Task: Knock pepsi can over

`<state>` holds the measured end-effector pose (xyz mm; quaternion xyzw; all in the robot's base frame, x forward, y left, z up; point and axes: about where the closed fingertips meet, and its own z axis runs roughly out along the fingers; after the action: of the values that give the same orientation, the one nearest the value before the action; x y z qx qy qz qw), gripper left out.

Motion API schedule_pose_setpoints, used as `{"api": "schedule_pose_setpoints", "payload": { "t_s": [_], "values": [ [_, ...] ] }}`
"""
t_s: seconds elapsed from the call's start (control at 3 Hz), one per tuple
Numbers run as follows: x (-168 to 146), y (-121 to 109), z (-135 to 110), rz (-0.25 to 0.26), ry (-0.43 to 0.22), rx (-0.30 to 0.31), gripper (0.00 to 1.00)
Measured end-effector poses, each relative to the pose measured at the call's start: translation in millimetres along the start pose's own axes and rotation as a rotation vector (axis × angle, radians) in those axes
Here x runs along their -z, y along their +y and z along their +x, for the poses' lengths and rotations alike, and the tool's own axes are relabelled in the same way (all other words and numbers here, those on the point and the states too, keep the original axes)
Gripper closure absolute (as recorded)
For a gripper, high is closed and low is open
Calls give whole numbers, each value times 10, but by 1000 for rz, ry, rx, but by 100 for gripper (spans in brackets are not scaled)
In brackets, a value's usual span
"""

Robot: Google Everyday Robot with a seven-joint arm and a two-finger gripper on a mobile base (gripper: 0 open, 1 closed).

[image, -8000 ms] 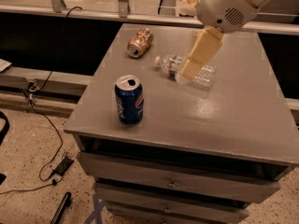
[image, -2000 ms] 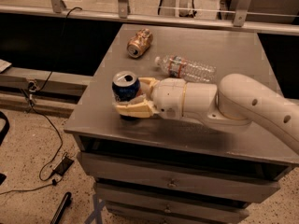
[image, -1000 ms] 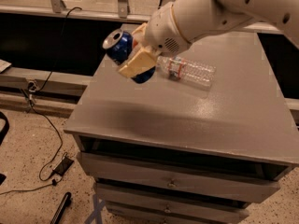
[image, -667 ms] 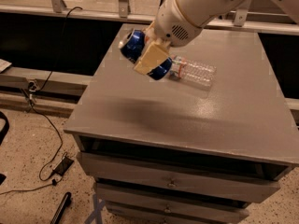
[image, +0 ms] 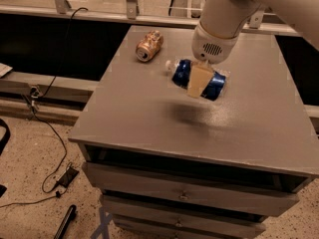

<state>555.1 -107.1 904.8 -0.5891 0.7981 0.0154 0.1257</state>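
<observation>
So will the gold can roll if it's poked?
Probably yes: the gold can lies on its side on the flat table, so it should roll. Being a drinks can, probably light. The gripper holds the pepsi can nearby.

Gripper (image: 202,79) above matt grey table (image: 149,118): matt tan fingers (image: 198,82) clasp glossy metal pepsi can (image: 216,85).

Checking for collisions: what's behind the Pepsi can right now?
The clear plastic bottle lies behind the dark blue aluminium pepsi can, only its ends showing; its middle is covered. The gripper grips the sideways can above the grey table. Contact cannot be told.
</observation>
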Motion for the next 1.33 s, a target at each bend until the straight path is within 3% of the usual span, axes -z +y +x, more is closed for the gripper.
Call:
{"api": "schedule_pose_setpoints", "payload": {
  "t_s": [0.33, 0.67, 1.33],
  "values": [
    [-343, 33, 267, -27, 134, 8, 83],
    [-607, 138, 415, -72, 219, 20, 59],
    [-611, 130, 406, -65, 213, 21, 13]
  ]
}}
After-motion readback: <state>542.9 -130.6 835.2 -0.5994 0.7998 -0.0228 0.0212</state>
